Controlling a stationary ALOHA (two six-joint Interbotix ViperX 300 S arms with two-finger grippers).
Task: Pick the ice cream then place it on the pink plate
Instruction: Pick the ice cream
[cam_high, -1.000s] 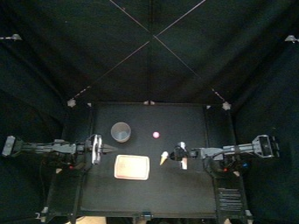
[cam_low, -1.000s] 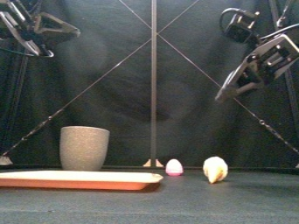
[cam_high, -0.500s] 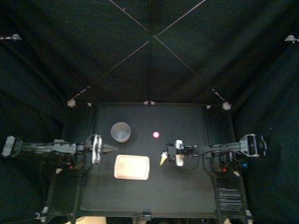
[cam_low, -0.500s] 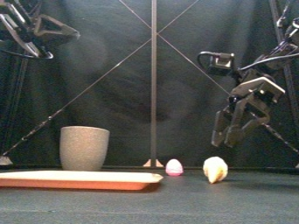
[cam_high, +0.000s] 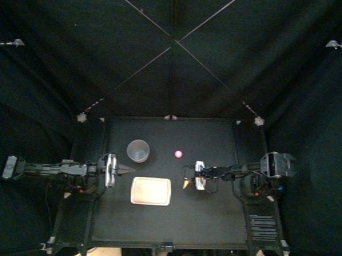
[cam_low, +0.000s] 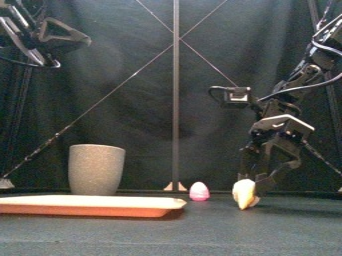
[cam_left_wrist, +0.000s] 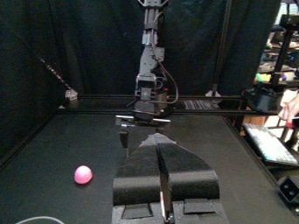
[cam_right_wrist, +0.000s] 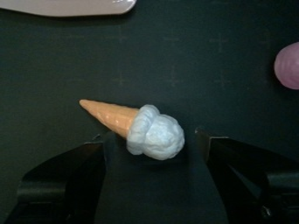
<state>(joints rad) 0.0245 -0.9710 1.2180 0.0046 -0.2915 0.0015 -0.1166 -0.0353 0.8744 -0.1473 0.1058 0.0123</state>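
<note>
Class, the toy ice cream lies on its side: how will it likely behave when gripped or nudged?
Nudged, the ice cream would probably roll in an arc, given its tapered cone. It looks stiff and light. The right gripper, open around the bumpy scoop, likely gets a firmer hold there.

Robotics laboratory test booth: black curtains (cam_high: 171, 60) enclose a small black table (cam_high: 201, 215) (one fixed manipulator per side), left arm (cam_high: 54, 170), right arm (cam_high: 254, 172).

R wrist view: pink plate (cam_right_wrist: 59, 4) cut off by edge; small pink toy (cam_right_wrist: 289, 63) only partly in.
</note>
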